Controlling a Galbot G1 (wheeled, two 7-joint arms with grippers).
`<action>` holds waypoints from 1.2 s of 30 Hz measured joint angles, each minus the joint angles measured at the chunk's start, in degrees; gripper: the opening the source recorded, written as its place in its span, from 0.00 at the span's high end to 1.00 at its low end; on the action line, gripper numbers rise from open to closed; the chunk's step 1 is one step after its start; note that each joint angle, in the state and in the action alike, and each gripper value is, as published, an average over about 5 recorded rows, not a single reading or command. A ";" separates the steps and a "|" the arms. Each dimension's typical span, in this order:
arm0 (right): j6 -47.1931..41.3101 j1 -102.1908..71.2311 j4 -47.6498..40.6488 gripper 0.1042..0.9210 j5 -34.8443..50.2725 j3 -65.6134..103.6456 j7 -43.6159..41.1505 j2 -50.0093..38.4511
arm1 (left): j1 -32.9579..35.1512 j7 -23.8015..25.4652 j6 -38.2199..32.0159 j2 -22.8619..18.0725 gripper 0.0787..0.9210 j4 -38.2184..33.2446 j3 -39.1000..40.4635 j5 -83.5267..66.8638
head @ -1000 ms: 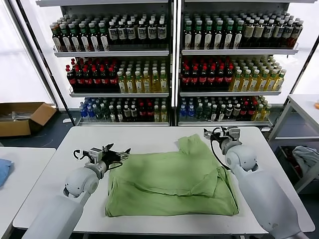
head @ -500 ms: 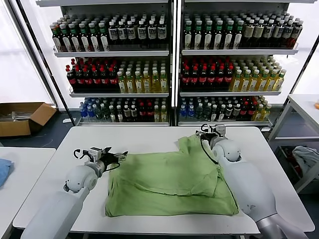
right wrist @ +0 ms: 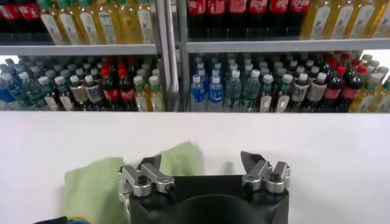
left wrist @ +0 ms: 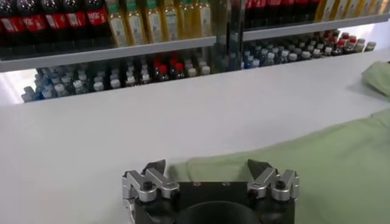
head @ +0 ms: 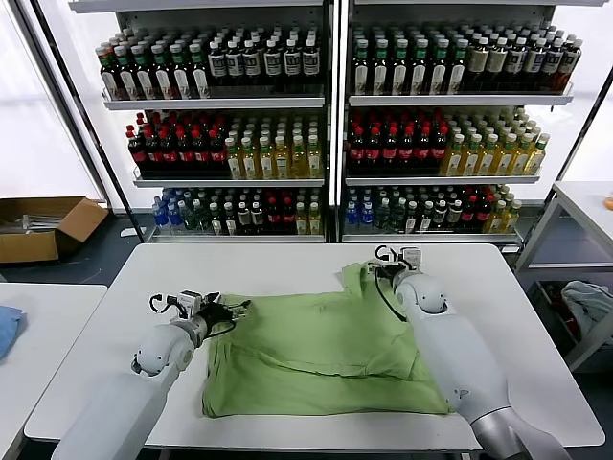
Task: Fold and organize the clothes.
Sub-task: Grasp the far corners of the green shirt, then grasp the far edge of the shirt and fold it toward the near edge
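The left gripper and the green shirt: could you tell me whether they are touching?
Cannot tell: in the left wrist view the open left gripper sits over the green shirt edge, showing neither contact nor gap.

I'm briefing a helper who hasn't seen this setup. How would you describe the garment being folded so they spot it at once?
Find the white table in front of the drink shelves. Spread across its middle, between the left gripper and right gripper, lies the light green shirt. It is the only cloth on that table; the blue cloth lies on a separate table to the left.
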 measured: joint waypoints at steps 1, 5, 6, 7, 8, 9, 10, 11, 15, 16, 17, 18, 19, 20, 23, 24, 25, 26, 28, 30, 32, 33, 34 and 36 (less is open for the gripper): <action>0.00 -0.08 -0.05 0.12 -0.16 -0.06 -0.01 0.06 | 0.09 -0.02 -0.01 -0.15 0.13 0.09 0.01 0.08; 0.04 -0.43 -0.11 0.20 -0.77 -0.32 0.00 0.31 | 0.57 0.01 -0.11 -0.48 0.21 0.15 0.01 0.19; 0.07 -0.54 -0.09 0.24 -0.93 -0.39 0.03 0.39 | 0.68 0.02 -0.12 -0.51 0.25 0.15 0.00 0.17; 0.10 -0.65 -0.06 0.28 -1.09 -0.45 0.04 0.45 | 0.78 0.03 -0.13 -0.53 0.29 0.15 -0.01 0.14; 0.13 -0.78 -0.01 0.32 -1.25 -0.51 0.06 0.50 | 0.87 0.04 -0.13 -0.56 0.32 0.15 -0.02 0.11; 0.15 -0.92 0.06 0.36 -1.40 -0.55 0.06 0.52 | 0.96 0.04 -0.14 -0.59 0.35 0.15 -0.03 0.09; 0.16 -1.06 0.15 0.39 -1.53 -0.58 0.06 0.52 | 1.05 0.04 -0.15 -0.64 0.39 0.16 -0.04 0.07; 0.16 -1.22 0.27 0.42 -1.63 -0.59 0.05 0.49 | 1.14 0.04 -0.15 -0.69 0.42 0.16 -0.05 0.05; 0.17 -1.91 0.97 0.57 -1.81 -0.57 0.12 0.19 | 1.57 0.07 -0.17 -1.00 0.55 0.15 -0.16 0.00; 0.17 -2.08 1.17 0.60 -1.83 -0.57 0.14 0.08 | 1.69 0.09 -0.17 -1.10 0.60 0.17 -0.19 -0.01; 0.17 -2.25 1.37 0.63 -1.83 -0.58 0.15 -0.02 | 1.80 0.11 -0.18 -1.20 0.63 0.21 -0.21 -0.01; 0.16 -2.43 1.60 0.68 -1.81 -0.59 0.15 -0.13 | 1.89 0.13 -0.18 -1.31 0.66 0.27 -0.22 0.00; 0.16 -2.62 1.85 0.71 -1.79 -0.61 0.14 -0.26 | 1.97 0.14 -0.19 -1.43 0.70 0.34 -0.23 0.00; 0.15 -2.81 2.13 0.74 -1.75 -0.64 0.13 -0.41 | 2.03 0.14 -0.19 -1.56 0.73 0.44 -0.23 0.01; 0.12 -3.48 3.10 0.85 -1.49 -0.63 0.09 -0.94 | 2.09 0.08 -0.20 -2.01 0.83 0.79 -0.24 0.06; 0.11 -3.73 3.46 0.89 -1.36 -0.59 0.08 -1.13 | 2.10 0.07 -0.21 -2.18 0.86 0.91 -0.24 0.07; 0.09 -3.99 3.83 0.92 -1.19 -0.53 0.08 -1.32 | 2.10 0.05 -0.21 -2.32 0.90 1.00 -0.23 0.10; 0.07 -4.26 4.21 0.95 -1.02 -0.44 0.07 -1.52 | 2.09 0.05 -0.21 -2.46 0.93 1.08 -0.23 0.14; 0.06 -4.75 4.94 0.99 -0.73 -0.24 0.03 -1.80 | 2.08 0.03 -0.21 -2.70 0.97 1.23 -0.22 0.24; 0.08 -5.12 5.63 1.00 -0.48 0.04 0.00 -1.95 | 2.03 -0.05 -0.22 -2.92 0.98 1.38 -0.25 0.35; 0.09 -5.35 6.35 1.00 -0.20 0.38 -0.01 -2.03 | 1.99 -0.18 -0.27 -3.12 0.99 1.47 -0.37 0.47; 0.10 -5.43 6.73 1.00 -0.07 0.59 -0.01 -2.09 | 2.00 -0.23 -0.35 -3.19 0.99 1.46 -0.46 0.56; 0.12 -5.51 7.18 1.00 0.05 0.82 -0.02 -2.19 | 2.03 -0.24 -0.49 -3.24 0.99 1.41 -0.58 0.70; 0.21 -5.67 8.29 1.00 0.24 1.38 -0.02 -2.41 | 2.14 -0.19 -0.89 -3.29 0.99 1.14 -0.83 1.14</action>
